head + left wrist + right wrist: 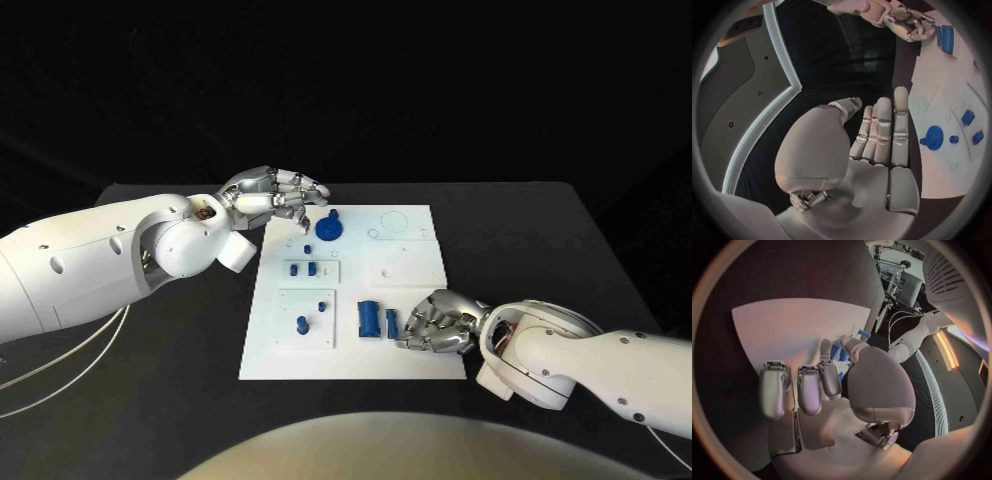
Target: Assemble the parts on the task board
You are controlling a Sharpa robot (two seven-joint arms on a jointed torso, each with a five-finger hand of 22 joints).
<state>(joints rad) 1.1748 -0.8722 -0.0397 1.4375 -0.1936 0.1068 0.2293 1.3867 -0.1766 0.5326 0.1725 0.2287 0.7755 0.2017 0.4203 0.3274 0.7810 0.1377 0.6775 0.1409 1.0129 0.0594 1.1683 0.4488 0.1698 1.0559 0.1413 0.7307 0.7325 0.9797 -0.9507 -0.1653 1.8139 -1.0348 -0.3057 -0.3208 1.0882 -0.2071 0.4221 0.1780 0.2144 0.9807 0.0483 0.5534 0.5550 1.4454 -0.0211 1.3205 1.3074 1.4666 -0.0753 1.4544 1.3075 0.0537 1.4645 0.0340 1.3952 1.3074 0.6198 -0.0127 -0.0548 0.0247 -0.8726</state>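
The white board (408,352) lay at the table's centre, a round blue knob (330,229) standing near its 12 o'clock edge and two blue bars (376,320) toward 5 o'clock. The left hand (271,192) was held empty with straight, close-set fingers at the board's 11 o'clock corner. The right hand (440,322) was curled beside the bars, whether pinching one could not be told; no pick-up seemed in hand, the next move being to draw back.

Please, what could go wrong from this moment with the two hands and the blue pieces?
The right hand hangs close over the long blue pieces at the board's near edge and could knock them out of line. The left hand, fingers close-set, is near the round blue piece and may bump it.
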